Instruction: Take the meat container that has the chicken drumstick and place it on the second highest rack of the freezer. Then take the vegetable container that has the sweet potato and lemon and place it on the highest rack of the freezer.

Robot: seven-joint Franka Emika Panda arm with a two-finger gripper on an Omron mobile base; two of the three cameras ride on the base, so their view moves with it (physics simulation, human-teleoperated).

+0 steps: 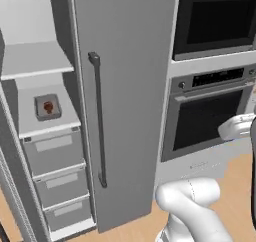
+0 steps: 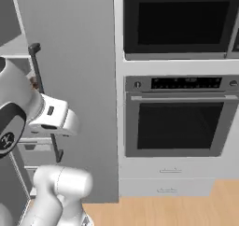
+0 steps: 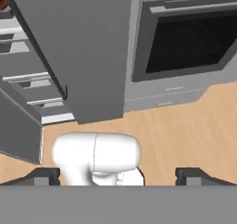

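One of the two jobs looks done to me: the meat container [image 1: 48, 107] with the chicken drumstick [image 1: 48, 106] sits on the second rack down [image 1: 60, 117] inside the freezer [image 1: 125, 96], over at about 9 o'clock in the left base view, with the highest rack [image 1: 35, 61] just above it and nothing on that one that I can see. So the veggie half is what's left, and I can't spot the sweet potato and lemon container anywhere here, so my guess is the base has to drive off and fetch it. Claw [image 3: 118, 177] is spread wide with nothing between the tips, pointing down at the wooden floor [image 3: 185, 130] in front of the freezer door [image 3: 88, 47]. Counting stuff: one container, one drumstick, two open racks, three drawers [image 1: 60, 178] stacked below them around 8 o'clock, one long dark bar handle [image 1: 99, 121] on the door, and two ovens [image 2: 179, 120] stacked at 3 o'clock, with two shallow drawers [image 2: 169, 179] under the lower one. Freezer door stands open, so at least that part doesn't need redoing.
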